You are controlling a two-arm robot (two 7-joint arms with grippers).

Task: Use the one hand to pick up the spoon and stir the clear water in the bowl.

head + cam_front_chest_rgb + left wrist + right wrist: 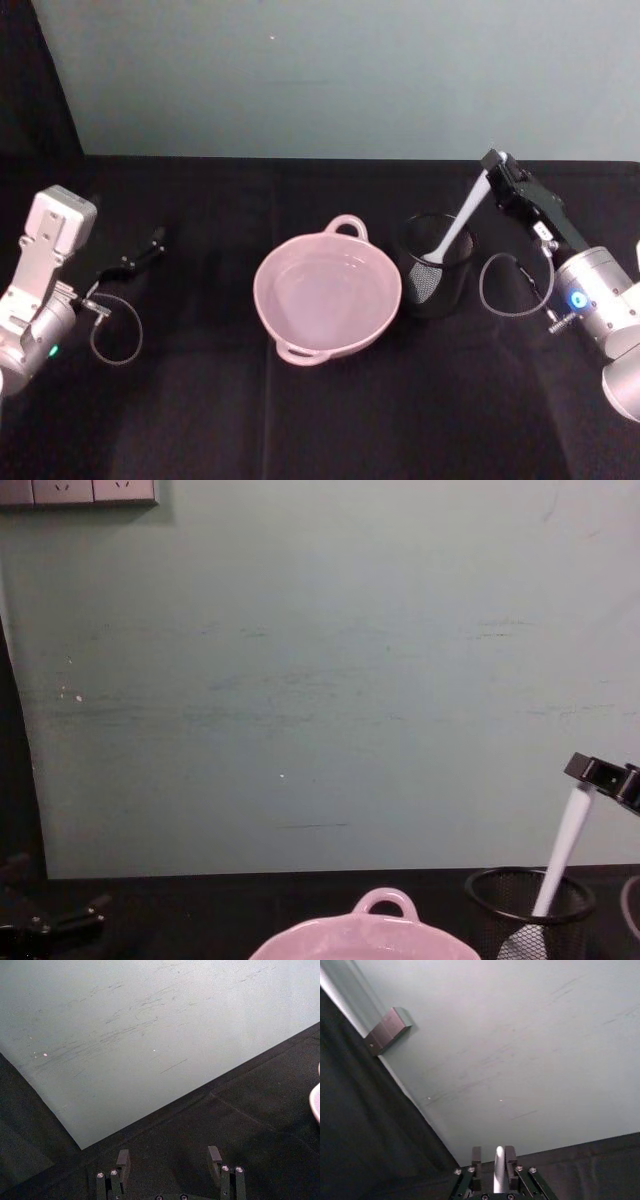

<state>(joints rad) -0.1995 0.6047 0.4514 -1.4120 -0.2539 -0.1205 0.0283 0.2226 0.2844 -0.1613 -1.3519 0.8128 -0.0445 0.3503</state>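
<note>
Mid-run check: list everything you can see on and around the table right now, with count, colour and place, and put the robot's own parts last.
Bowl: one, pale pink, table centre, holding clear water, loop handles at far and near rim.
Mesh cup: one, black wire mesh, just right of the bowl, upright.
Spoon: one, white, head down inside the mesh cup, handle leaning up to the right.
Tablecloth: one, black, covering the table.
Wall: pale green, behind the table, with a grey outlet plate at its top left in the chest view.
Right end effector: black, above and right of the mesh cup, opening to let go of the spoon's handle end.
Left end effector: black, parked at the table's left, open.
</note>
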